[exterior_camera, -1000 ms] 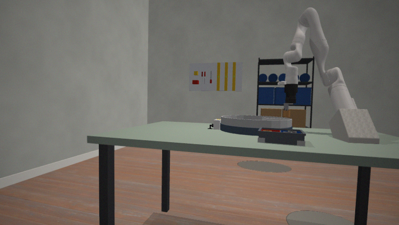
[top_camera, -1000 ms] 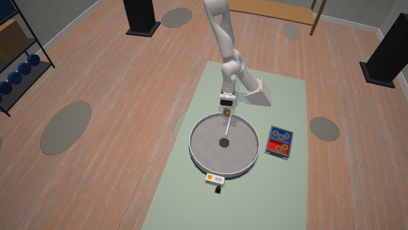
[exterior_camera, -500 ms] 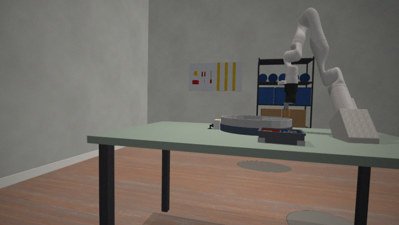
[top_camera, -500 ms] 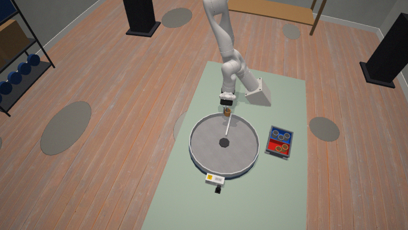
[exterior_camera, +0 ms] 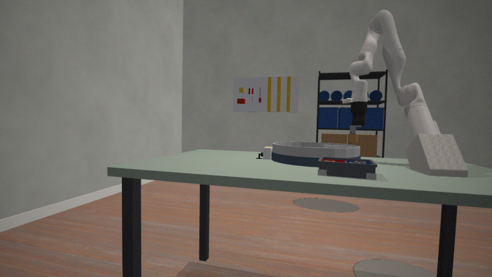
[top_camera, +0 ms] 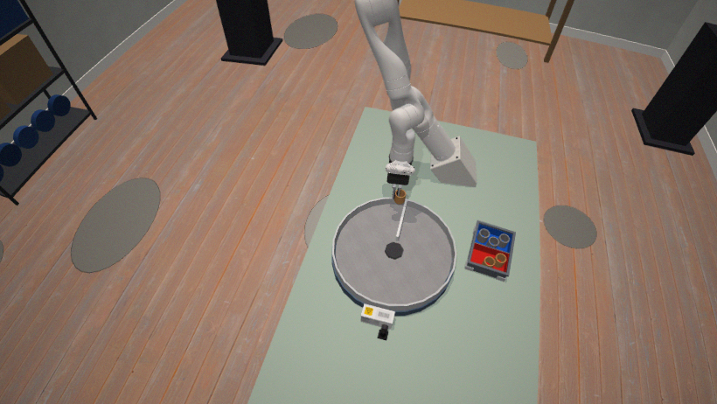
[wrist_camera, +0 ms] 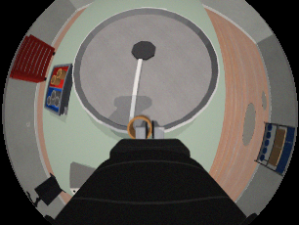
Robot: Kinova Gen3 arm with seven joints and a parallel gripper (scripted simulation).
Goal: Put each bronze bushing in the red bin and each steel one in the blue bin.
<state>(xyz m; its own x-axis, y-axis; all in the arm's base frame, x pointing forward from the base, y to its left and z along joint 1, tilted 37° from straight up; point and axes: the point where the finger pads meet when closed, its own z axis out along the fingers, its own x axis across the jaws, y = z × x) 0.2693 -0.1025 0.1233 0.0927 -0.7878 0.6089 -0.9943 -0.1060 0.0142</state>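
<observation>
Your tool [top_camera: 399, 191] is pinching a bronze bushing [top_camera: 400, 196], held upright above the far rim of the turntable [top_camera: 441, 220], likely lifted to pass over that rim toward the red bin [top_camera: 505, 267]. You can count two bronze bushings in the red bin, three steel ones in the blue bin [top_camera: 480, 226]. No others show on the turntable; both bins sit beside it on the bench [top_camera: 451, 351].

— How do we stand?
— Our arm [top_camera: 396, 75] rises from its base, bends, and drops the wrist straight down.
— And our tool [top_camera: 399, 191]?
— Pointing downward, fingers clamped on a bronze bushing [top_camera: 400, 196], held aloft.
</observation>
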